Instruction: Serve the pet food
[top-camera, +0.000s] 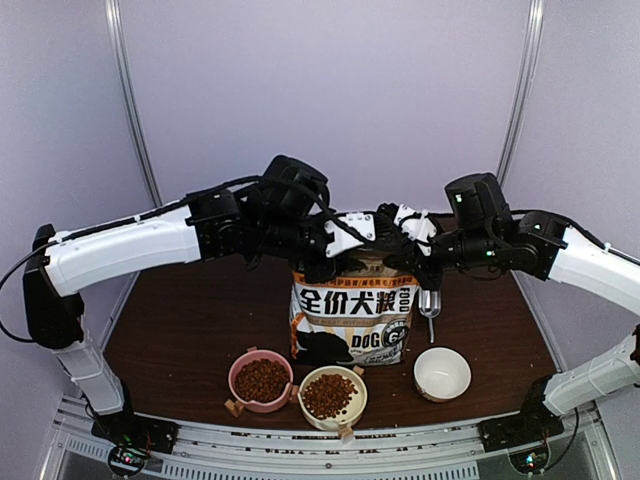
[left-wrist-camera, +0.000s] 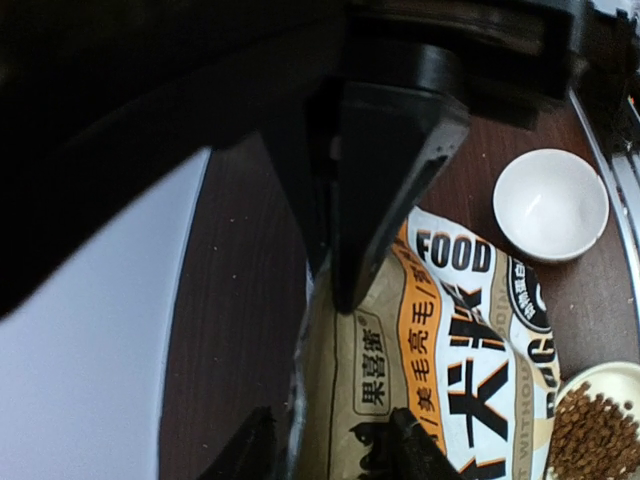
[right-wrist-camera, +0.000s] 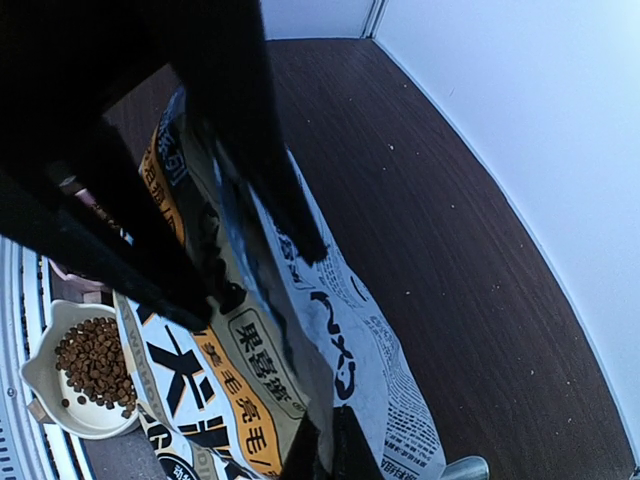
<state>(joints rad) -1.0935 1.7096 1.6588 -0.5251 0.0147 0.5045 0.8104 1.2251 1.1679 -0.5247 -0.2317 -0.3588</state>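
Pet food (top-camera: 261, 379): 2 heaps overhead — wrists 1 each.

Top view: we look down and forward from behind both arm bases, whole dark brown wooden table (top-camera: 180, 330) in frame. Wrist views: we sit close above the kraft-brown printed bag (top-camera: 352, 320), facing down; all three share it
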